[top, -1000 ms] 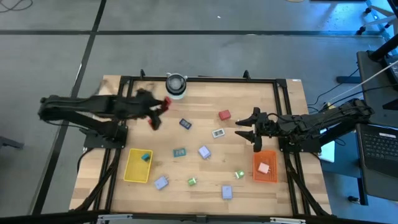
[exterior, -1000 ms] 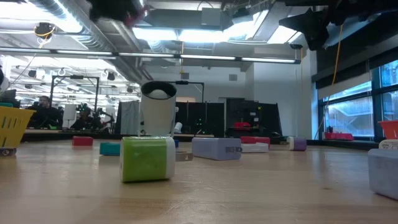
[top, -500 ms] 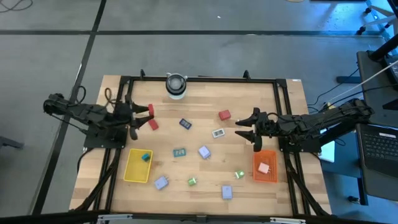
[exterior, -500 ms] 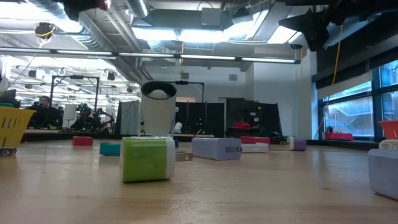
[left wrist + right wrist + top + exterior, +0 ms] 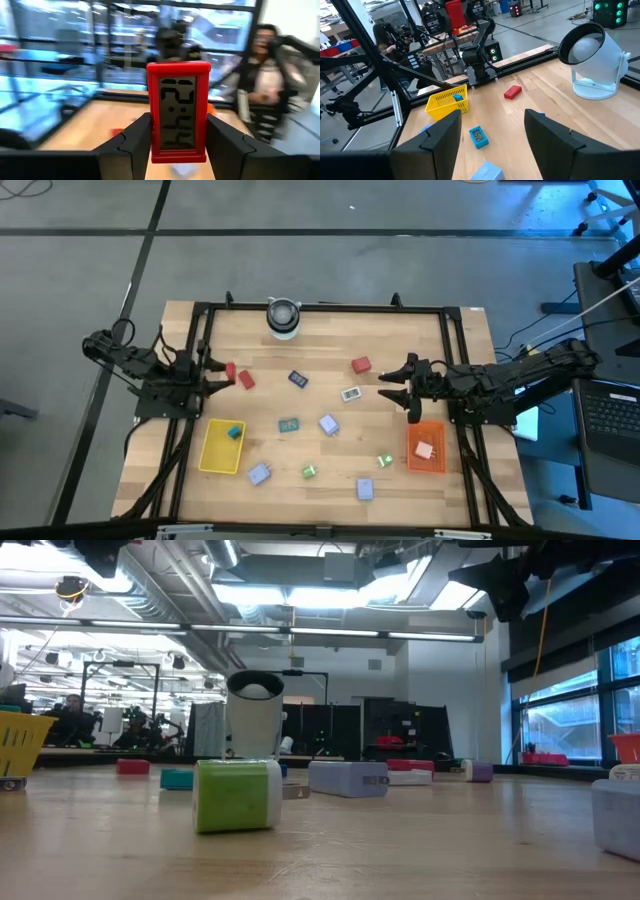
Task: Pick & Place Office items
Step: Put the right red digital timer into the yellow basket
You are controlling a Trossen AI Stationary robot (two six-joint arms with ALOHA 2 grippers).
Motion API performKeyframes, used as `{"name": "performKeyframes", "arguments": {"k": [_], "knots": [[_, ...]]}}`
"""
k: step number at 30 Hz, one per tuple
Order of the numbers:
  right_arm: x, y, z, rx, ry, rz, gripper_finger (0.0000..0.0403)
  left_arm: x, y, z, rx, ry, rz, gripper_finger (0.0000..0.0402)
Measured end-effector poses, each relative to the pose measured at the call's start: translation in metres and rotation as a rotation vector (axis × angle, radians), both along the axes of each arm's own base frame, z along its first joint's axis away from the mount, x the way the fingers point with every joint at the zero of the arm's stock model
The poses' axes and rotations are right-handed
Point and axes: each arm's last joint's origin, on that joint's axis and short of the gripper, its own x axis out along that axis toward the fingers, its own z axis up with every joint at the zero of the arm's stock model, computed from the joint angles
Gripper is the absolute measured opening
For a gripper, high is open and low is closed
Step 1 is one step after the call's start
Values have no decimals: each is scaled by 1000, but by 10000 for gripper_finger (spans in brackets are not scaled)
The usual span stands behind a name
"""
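My left tool (image 5: 177,145) is clamped on a red clock (image 5: 178,117); my right tool (image 5: 398,385) stands apart above the desk (image 5: 320,340), a red block (image 5: 361,365) nearby.

The middle of the table (image 5: 330,350) is strewn with small office items, among them a red block (image 5: 361,364), a blue packet (image 5: 298,379), a teal one (image 5: 289,424) and a lavender one (image 5: 328,424), with wide stretches of bare wood between them. The round grey-white cylinder (image 5: 283,317) stands at the far edge, and bare wood lies to either side of it. The yellow tray (image 5: 220,448) and the orange tray (image 5: 426,448) stand by the left and right sides, and the black frame rail (image 5: 320,307) borders the working area.
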Motion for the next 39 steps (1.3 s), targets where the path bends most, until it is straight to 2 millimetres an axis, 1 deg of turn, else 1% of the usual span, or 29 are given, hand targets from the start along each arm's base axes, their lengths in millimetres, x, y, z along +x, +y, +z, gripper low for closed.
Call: {"name": "performKeyframes", "arguments": {"k": [2, 7, 9, 12, 14, 16, 19, 23, 26, 33, 39], "knots": [[0, 0, 0, 0, 0, 0, 219, 1, -2, 0, -13, 4, -63, 155], [0, 0, 0, 1, -3, 0, 219, 2, -5, -1, -30, 13, -128, 156], [0, 0, 0, 1, -3, 0, 220, 2, -7, -1, -50, 22, -193, 155], [0, 0, 0, 8, -4, -1, 220, -2, -9, 3, -164, 71, -311, 155], [0, 0, 0, 13, -4, -2, 219, -3, -9, 7, -271, 108, -318, 155], [0, 0, 1, 26, -8, -3, 219, -2, -9, 8, -340, 183, -301, 155], [0, 0, 1, 30, -9, -4, 220, 5, -13, 9, -406, 330, -267, 155], [0, 0, 1, 46, -10, -6, 219, 16, -21, 10, -439, 538, -275, 155], [0, 0, 1, 62, -11, -8, 219, 25, -28, 7, -479, 683, -266, 155], [0, 0, 1, 63, -11, -8, 220, 49, -45, -12, -632, 961, -237, 154], [0, 0, -3, 56, 23, -5, 220, 66, -62, -31, -711, 1156, -197, 154]]}}
